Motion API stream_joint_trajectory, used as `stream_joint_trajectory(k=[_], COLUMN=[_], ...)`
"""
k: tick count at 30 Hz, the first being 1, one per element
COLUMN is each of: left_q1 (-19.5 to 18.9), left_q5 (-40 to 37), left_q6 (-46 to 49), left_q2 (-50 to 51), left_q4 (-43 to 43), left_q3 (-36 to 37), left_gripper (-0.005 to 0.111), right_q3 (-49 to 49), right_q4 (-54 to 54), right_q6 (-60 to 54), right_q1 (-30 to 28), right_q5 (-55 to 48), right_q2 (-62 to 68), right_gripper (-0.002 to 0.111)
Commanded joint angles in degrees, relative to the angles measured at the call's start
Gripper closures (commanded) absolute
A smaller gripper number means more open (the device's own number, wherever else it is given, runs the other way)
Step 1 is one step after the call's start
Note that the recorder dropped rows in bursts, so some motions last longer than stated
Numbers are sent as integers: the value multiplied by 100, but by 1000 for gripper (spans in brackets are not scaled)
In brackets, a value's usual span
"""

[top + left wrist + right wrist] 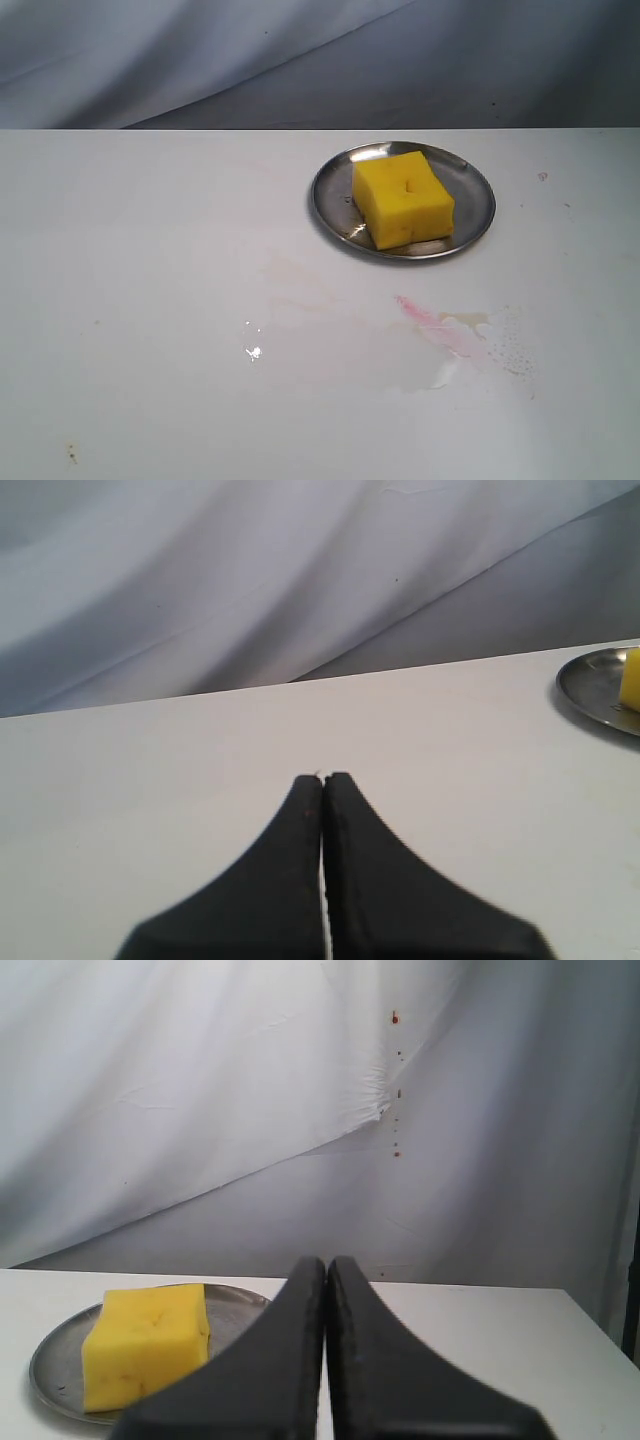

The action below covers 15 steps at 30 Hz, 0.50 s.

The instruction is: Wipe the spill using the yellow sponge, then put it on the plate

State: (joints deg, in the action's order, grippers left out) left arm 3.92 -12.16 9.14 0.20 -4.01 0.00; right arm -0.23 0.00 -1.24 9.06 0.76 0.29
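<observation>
Exterior view: yellow sponge sat on plate; spill lay on table nearby, seemingly wiped down to thin smears. Left gripper, right gripper: both clenched, empty. Step judged: job finished, sponge back on plate; jaws can stay shut.

A shiny silver metal plate throws back glints of light under the yellow sponge, a matt foam block pitted with small dark holes. The white table around the plate looks smooth and faintly glossy. In front of the plate, what is left of the spill shows wet and translucent. Behind the plate hangs creased matt grey cloth. The left gripper and right gripper look matt black.
</observation>
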Motion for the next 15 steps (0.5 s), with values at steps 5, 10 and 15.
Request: stream_joint_trajectory(k=[5,10,15], left_q1=[3,3,3], left_q5=[39,39,39], left_q6=[1,1,1], left_q2=[-20,-20,-20], left_q4=[6,6,6], left_q3=[0,0,0], left_gripper=[107,107,107], right_q3=[23,23,23], right_q4=[-80,-41,-41], right_q6=[-25,-25,-25], right_q1=[-42,-42,-42], right_q5=[-24,-24,-24], right_q2=[-29,-29,-29], right_gripper=[108,108,108])
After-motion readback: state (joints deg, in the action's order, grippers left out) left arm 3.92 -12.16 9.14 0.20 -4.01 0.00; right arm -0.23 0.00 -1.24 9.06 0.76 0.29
